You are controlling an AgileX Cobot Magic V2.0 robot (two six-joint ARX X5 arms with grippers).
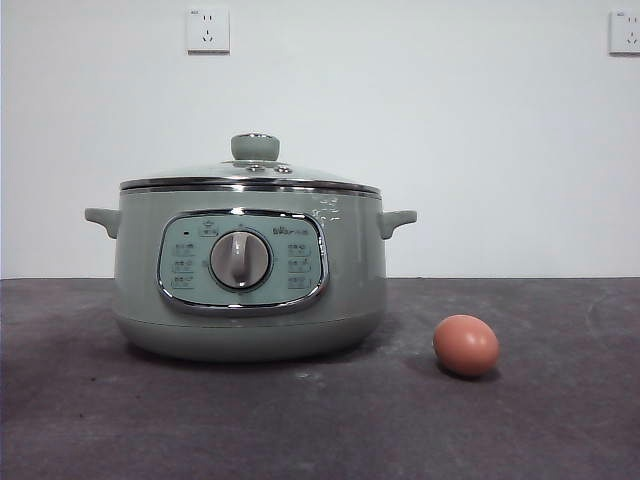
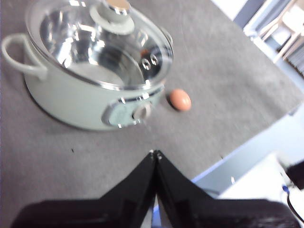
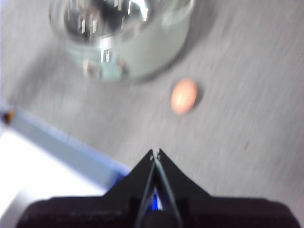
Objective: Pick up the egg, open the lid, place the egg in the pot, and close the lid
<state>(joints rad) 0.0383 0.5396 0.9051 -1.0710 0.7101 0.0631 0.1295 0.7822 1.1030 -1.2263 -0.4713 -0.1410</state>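
On the bench (image 1: pixel 560 430), beside the pot (image 1: pixel 250 275): egg (image 1: pixel 466 345).
Smooth, reddish-brown, oval; left end effector (image 2: pixel 155 153) and right end effector (image 3: pixel 155 152) closed, empty.

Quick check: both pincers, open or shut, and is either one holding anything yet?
Left pincer: shut, empty, above the table short of the pot.
Right pincer: shut, empty, short of the egg.

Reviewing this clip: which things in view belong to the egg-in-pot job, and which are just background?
Job: egg on the table beside the pot; pot; lid, on the pot; left pincer and right pincer, both shut.
Background: two wall sockets; grey table.
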